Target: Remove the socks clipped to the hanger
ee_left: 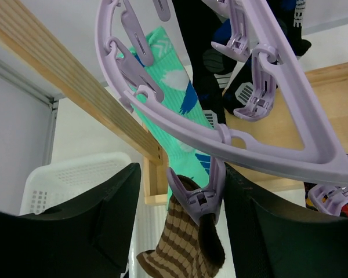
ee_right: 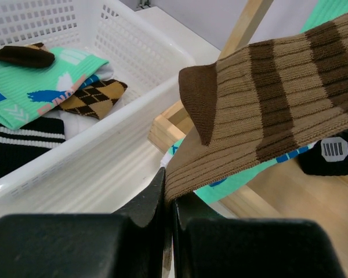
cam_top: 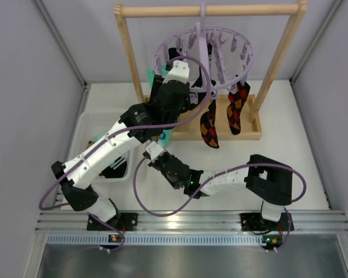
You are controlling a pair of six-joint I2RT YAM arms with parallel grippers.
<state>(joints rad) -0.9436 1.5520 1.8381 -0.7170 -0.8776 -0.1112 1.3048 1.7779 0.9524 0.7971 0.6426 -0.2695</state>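
Far left in the top view sits the white basket, socks inside. The left gripper, jaws part open and holding nothing, straddles a lavender clip on the hanger. The brown striped sock slants down from that clip. Lower down, the right gripper is pinched tight on the sock's lower part, so the left arm is nearer the clip.

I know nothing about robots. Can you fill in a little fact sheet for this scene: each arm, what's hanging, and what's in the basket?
Left end effector: open, straddling the clip on the lavender hanger
Right end effector: shut on the brown striped sock, at its lower end
Hanging: brown striped sock, teal sock, dark sock, two argyle socks
Basket: white, several loose socks inside
Rack: wooden, carries the hanger
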